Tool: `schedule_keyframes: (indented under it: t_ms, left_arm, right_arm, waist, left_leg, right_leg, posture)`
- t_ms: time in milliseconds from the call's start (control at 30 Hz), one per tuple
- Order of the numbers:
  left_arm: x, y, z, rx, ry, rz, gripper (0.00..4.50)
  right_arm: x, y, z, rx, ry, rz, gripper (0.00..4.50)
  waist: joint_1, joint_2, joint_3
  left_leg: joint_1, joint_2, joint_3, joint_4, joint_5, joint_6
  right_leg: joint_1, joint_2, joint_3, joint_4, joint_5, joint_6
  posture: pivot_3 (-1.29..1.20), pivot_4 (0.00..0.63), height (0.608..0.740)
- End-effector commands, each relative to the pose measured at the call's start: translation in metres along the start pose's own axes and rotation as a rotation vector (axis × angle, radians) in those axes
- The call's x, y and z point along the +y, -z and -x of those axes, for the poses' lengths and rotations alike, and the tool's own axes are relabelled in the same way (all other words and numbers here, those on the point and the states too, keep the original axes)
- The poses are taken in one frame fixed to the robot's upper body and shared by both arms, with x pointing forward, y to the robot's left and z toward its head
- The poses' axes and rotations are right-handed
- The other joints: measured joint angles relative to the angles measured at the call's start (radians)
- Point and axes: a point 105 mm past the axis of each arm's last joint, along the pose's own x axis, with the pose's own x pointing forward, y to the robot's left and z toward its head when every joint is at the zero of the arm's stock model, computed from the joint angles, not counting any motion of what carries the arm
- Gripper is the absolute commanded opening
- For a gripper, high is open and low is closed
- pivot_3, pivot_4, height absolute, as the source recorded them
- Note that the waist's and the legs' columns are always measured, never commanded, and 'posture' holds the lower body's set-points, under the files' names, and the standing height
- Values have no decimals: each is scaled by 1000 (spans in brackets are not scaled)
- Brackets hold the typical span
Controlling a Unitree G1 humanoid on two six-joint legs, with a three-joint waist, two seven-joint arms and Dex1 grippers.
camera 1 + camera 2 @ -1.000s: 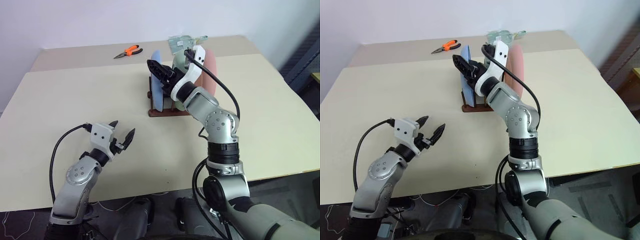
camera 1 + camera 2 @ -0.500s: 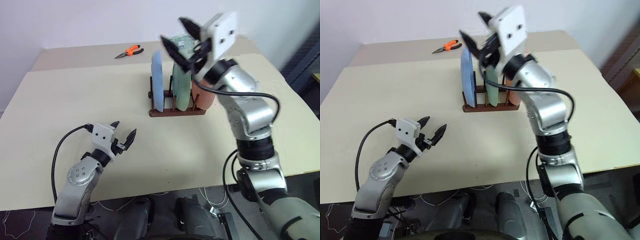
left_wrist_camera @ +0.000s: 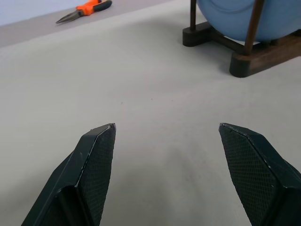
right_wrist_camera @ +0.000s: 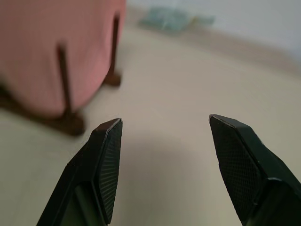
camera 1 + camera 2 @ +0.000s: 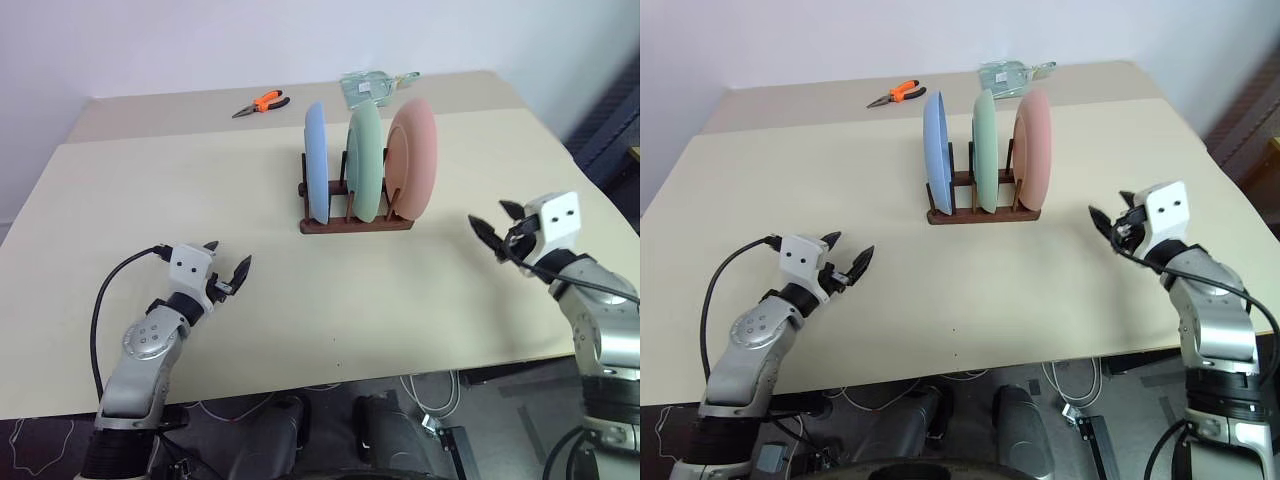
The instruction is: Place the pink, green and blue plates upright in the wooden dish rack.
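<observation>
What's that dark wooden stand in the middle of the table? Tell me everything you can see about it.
The rack is small, dark brown wood: low base rails carrying thin upright pegs. It sits on the beige table, toward the far side. Three plates stand upright on edge between its pegs, side by side: blue plate at the robot's left, green plate in the middle, pink plate at the right. All three rise well above the pegs. Nothing else touches it; both robot hands are well away.

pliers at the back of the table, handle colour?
Orange handles on the pliers, clearest in the left wrist view.
</observation>
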Motion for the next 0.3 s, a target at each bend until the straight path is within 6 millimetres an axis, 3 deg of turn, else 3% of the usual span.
schedule_keyframes:
  t_ms: [33, 167, 300]
  left_arm:
    - [8, -7, 4, -29, -23, -38, 3610]
    - [8, -5, 8, -17, -40, -41, 3610]
    - [11, -1, 12, -4, -76, -36, 3610]
  right_arm:
    - [4, -14, -3, -58, -20, 11, 2964]
    - [2, -2, -7, -25, -11, 18, 2964]
    - [0, -2, -17, -29, 1, 38, 2964]
  waist:
    - [3, 0, 0]
    - [11, -1, 0]
    - [12, -1, 0]
  left_leg:
    - [0, 0, 0, 0, 0, -1]
    - [0, 0, 0, 1, 0, -1]
    - [0, 0, 0, 1, -1, 0]
  right_leg:
    - [0, 0, 0, 0, 0, 0]
    - [1, 0, -1, -1, 0, 0]
    - [1, -1, -1, -1, 0, 0]
  posture:
    - [0, 150, 727]
    - [0, 150, 727]
    - [0, 150, 727]
